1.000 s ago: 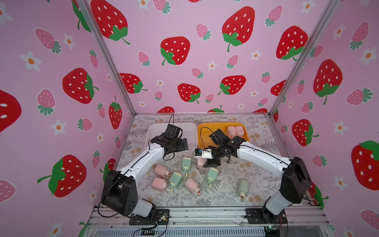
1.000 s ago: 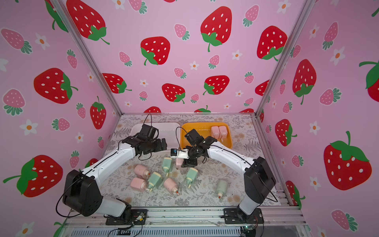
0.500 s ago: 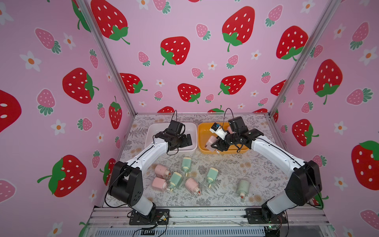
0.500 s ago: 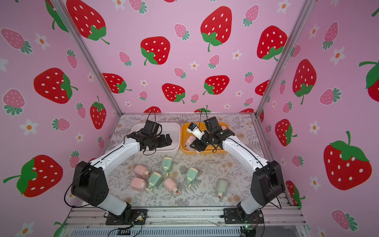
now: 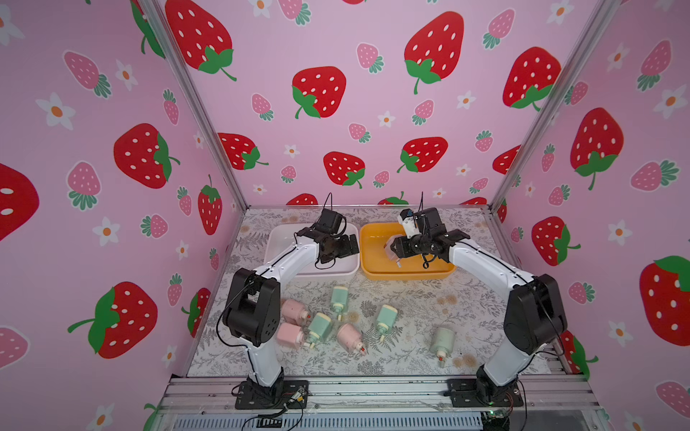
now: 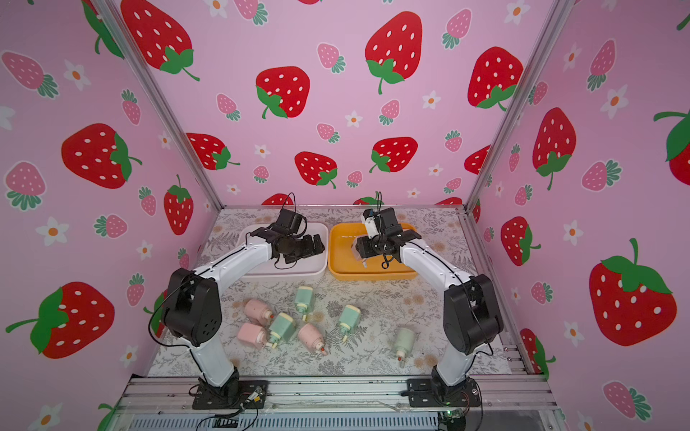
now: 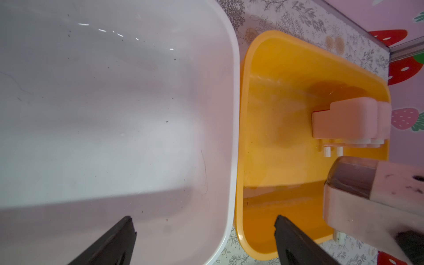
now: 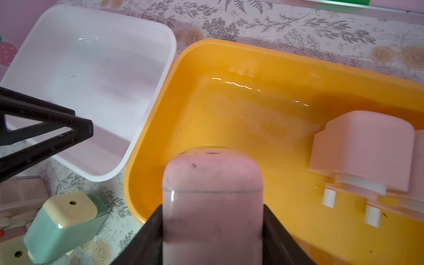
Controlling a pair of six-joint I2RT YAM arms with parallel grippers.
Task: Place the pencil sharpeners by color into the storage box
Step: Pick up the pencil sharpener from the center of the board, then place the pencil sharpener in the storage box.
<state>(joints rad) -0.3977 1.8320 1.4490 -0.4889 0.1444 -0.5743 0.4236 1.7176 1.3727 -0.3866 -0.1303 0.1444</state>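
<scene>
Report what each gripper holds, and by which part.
Right gripper: a pink pencil sharpener, pinched across the two opposite sides of its body, above the orange bin. Left gripper: open, holding nothing.

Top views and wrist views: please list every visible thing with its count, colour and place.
flower-printed table cover: one, grey on cream.
orange plastic tray: one, orange, back of the cover, right arm's side.
white plastic tray: one, white, beside it, empty.
mint green plastic pencil sharpeners: four, green with cream ends, on the cover before the trays.
loose pale pink plastic pencil sharpeners: three, pink, on the cover, left arm's side.
stored pink sharpeners: two, pink, together in the orange tray.
held pink sharpener: one, pink, above the orange tray.
strawberry-printed wall panels: three, pink, around the cover.
left pincer: one, black, open, above the white tray.
right pincer: one, black, shut on the held pink sharpener.
</scene>
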